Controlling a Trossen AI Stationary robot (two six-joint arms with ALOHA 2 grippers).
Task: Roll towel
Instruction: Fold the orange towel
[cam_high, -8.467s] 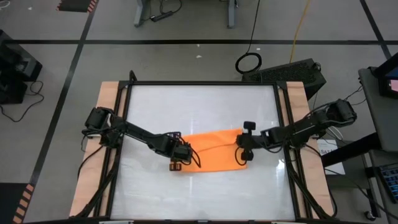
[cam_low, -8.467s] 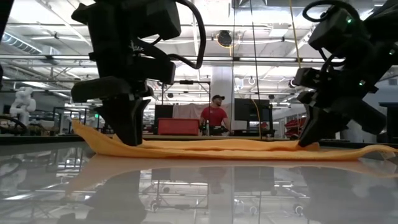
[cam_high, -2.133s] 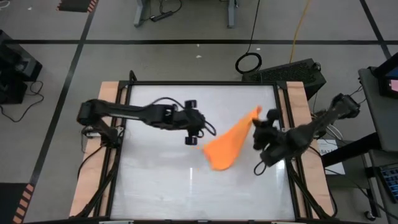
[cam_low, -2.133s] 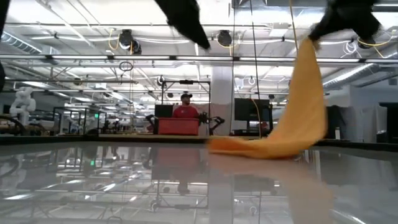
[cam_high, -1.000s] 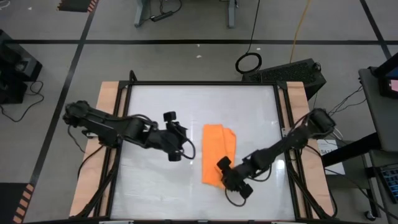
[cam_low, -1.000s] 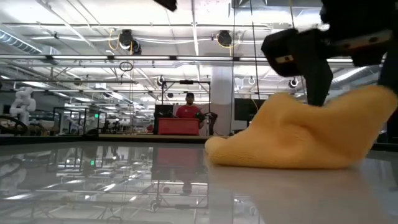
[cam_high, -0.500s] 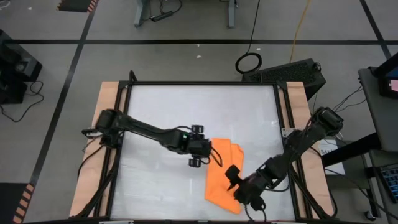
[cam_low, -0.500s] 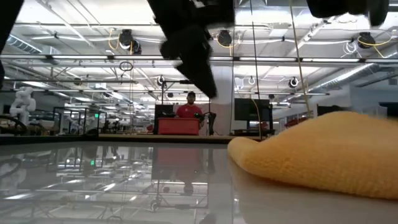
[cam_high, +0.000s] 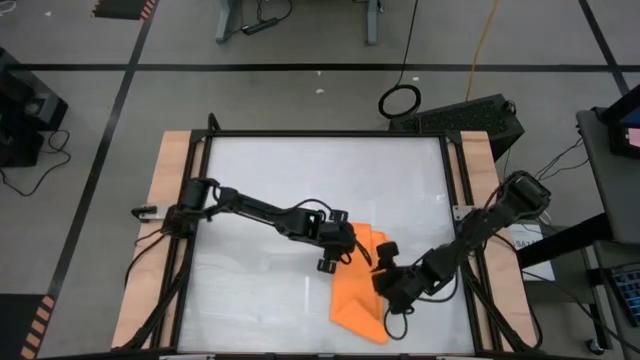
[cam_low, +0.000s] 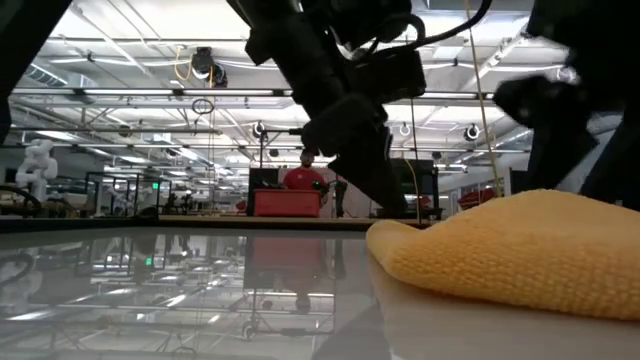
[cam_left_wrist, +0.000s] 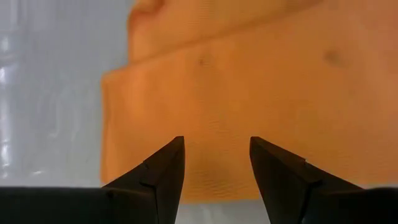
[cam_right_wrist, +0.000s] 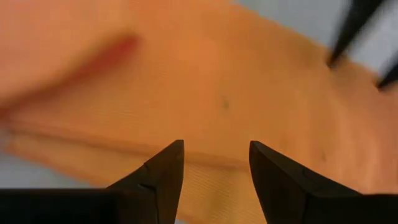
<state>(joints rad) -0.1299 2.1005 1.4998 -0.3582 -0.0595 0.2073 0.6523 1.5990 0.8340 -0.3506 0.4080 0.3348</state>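
Two tools are set at opposite sides of the towel (cam_high: 358, 290), which lies folded into a narrow strip on the bench (cam_high: 260, 180), toward the right arm's side and the near edge. The fold gives a doubled band, a shape that would suit rolling from one short end.

The left tool (cam_high: 336, 245) is placed at the strip's far end, just over the corner nearest the left arm. In its wrist view the fingers are parted to a moderate gap and nothing is held between them; the cloth's short edge and a stepped second layer are seen off to the left of the tips. That placement is judged to be an approach to the end edge, so that it can be nipped and turned over to start the roll.

The right tool (cam_high: 388, 272) is placed over the strip's long side, beside its middle. Its fingers are likewise parted and empty, with a lengthwise fold line of the towel seen just beyond them. The position is judged to serve as a hold-down or a second grip, to keep the band from sliding while the end is turned.

From bench level the towel is seen as a low soft mound, its rounded fold facing the left tool, which hangs close behind it. Whether either tool touches the cloth cannot be told.

A person is visible far off in the room beyond the bench.
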